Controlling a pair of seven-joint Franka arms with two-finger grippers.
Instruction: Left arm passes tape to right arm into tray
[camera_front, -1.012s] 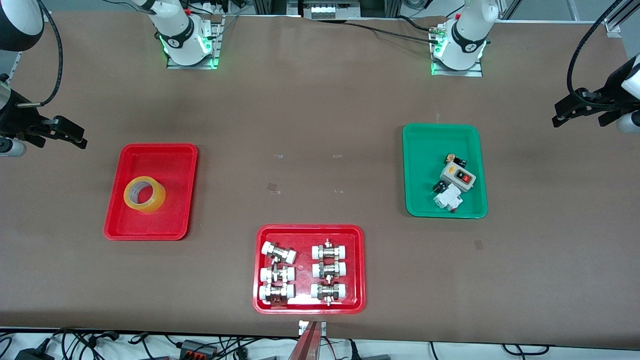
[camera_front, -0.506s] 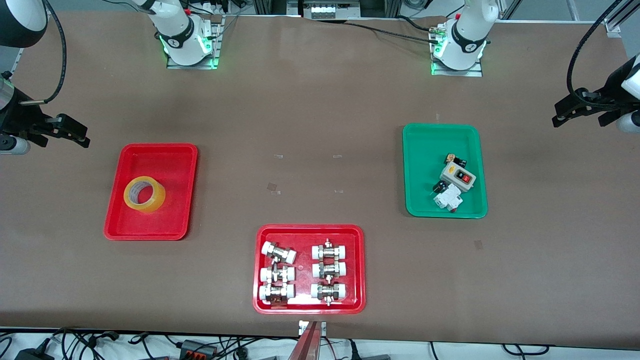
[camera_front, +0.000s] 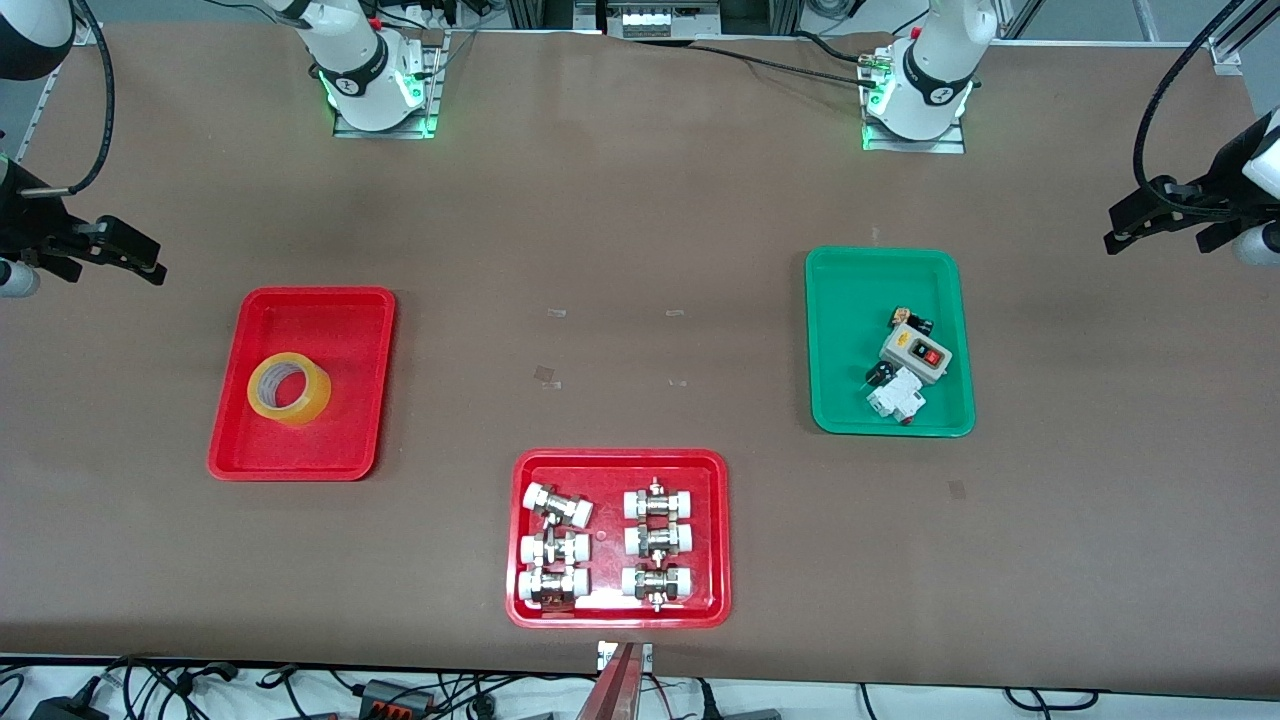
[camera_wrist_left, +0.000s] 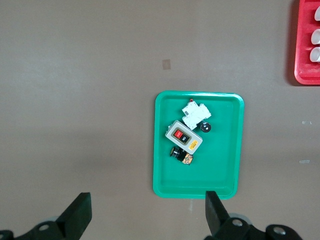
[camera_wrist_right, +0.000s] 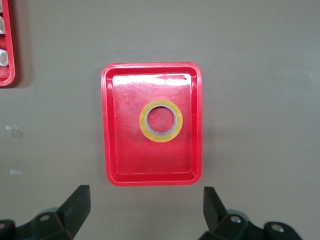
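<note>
Tape (camera_front: 289, 389), the yellow roll with its white core, lay flat inside the plain red tray (camera_front: 349, 312) toward the right arm's end of the table, resting on the tray floor and clear of the rim on every side. From where I stood, the right gripper (camera_front: 150, 268) hung in the air over bare table just off the tray's edge, its two fingers spread wide and holding nothing; its wrist camera looked straight down on the roll (camera_wrist_right: 161, 121) sitting in the tray (camera_wrist_right: 114, 170). The left gripper (camera_front: 1120, 238) waited well apart at the other end, also spread wide and empty, over the table beside the green tray (camera_front: 845, 280) of electrical parts. Nearer the front camera, between them, sat the red tray of pipe fittings (camera_front: 715, 530).
</note>
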